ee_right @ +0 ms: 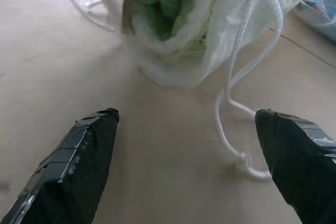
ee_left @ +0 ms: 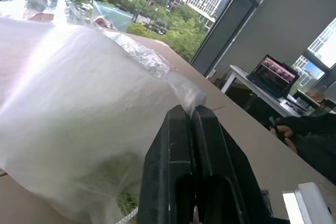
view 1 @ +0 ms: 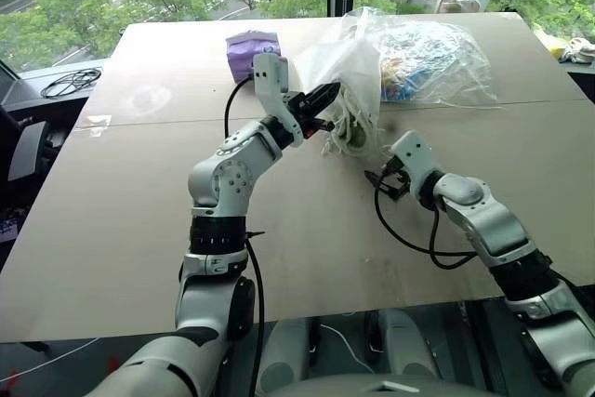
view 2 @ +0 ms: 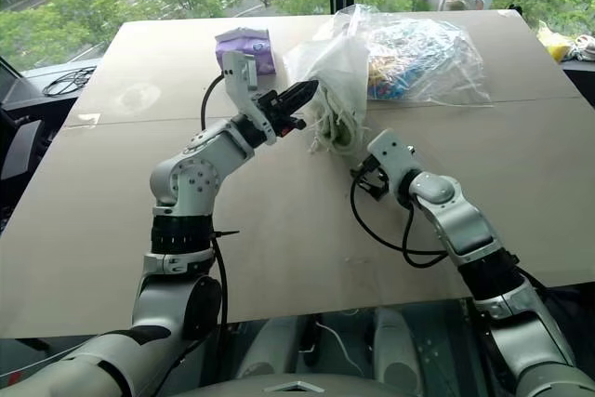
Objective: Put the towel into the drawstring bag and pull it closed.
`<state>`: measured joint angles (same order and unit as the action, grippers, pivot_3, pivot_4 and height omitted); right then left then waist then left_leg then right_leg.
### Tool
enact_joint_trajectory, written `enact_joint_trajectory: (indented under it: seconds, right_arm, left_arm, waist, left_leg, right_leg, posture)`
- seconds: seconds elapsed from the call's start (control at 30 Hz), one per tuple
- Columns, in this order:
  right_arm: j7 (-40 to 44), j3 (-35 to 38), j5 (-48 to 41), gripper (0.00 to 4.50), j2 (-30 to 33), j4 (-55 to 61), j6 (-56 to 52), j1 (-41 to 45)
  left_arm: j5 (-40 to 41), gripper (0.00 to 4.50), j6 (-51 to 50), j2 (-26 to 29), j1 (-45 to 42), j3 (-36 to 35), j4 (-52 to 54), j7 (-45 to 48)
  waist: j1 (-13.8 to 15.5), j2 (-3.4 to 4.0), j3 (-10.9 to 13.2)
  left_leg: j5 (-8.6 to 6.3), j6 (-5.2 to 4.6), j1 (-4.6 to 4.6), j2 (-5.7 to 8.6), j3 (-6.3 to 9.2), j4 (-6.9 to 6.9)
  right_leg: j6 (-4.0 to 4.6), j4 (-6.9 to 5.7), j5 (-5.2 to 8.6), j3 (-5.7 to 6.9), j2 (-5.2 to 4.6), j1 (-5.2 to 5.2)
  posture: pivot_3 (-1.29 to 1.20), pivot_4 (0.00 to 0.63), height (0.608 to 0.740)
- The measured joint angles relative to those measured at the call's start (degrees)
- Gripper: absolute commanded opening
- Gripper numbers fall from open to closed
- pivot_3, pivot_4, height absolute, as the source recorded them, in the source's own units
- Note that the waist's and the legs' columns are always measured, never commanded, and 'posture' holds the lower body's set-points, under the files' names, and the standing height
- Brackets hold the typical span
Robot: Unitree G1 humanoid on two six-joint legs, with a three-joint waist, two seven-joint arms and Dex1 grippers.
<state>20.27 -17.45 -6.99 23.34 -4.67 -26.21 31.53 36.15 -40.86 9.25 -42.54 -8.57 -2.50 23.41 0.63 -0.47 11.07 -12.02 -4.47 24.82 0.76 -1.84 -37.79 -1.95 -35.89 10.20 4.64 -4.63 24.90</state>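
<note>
Towel [ee_right: 168,9], pale green ribbed terry, sits inside thin white translucent drawstring bag [view 1: 349,76] at frame centre, bag's long axis upright, held up by left gripper [view 1: 323,99] clamped on its fabric. Right gripper [ee_right: 184,150] jaws wide, empty, straddling white cord [ee_right: 231,93] on table [view 1: 139,230].

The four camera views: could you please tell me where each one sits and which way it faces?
Left and right eye views: on the head, looking down over both arms at the table.
Left wrist view: along the shut left gripper, pinching the drawstring bag.
Right wrist view: along the open right gripper, toward the towel inside the bag and a cord.
Shared: the bag appears in every view.
</note>
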Motion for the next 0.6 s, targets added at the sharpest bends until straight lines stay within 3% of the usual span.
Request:
enact_joint_trajectory:
  seconds: [0.03,0.13,0.37,0.6]
  right_arm:
    - [-1.29,0.17,1.28,4.42,-1.53,-3.05,1.63,1.57]
    - [-3.05,1.09,3.46,3.57,-3.88,-10.41,6.22,4.76]
    - [-3.02,6.17,4.88,0.21,-4.83,-19.98,12.41,9.37]
    - [-0.27,9.22,4.46,0.07,-4.49,-19.1,12.39,8.99]
  left_arm:
    - [0.0,0.0,-0.01,-0.01,-0.01,0.03,-0.15,0.01]
    - [-0.01,0.0,-0.01,0.08,-0.03,-0.13,-0.28,-0.13]
    - [0.08,0.0,0.35,-0.56,0.06,-0.8,-0.28,-1.18]
    - [-2.16,0.0,2.4,0.34,3.37,0.12,-0.26,-0.5]
  waist:
    - [0.02,0.0,0.0]
    - [0.27,-0.01,0.01]
    - [0.09,-0.02,0.01]
    - [-0.02,-0.02,0.01]
  left_leg:
    - [0.0,0.0,0.01,0.01,-0.01,-0.01]
    - [0.12,0.2,0.03,0.03,0.0,-0.01]
    - [0.14,0.23,0.02,0.05,-0.07,0.0]
    - [0.06,0.1,-0.02,0.03,-0.08,0.01]
  right_leg:
    - [-0.01,0.0,-0.01,-0.01,-0.02,0.0]
    - [-0.02,0.02,-0.02,0.0,-0.04,-0.01]
    - [0.04,0.02,-0.09,-0.1,-0.05,0.0]
    - [0.15,-0.02,-0.16,-0.11,-0.02,0.0]
  posture:
    - [0.0,0.15,0.74]
    - [0.0,0.15,0.74]
    - [0.0,0.15,0.74]
    - [0.0,0.15,0.74]
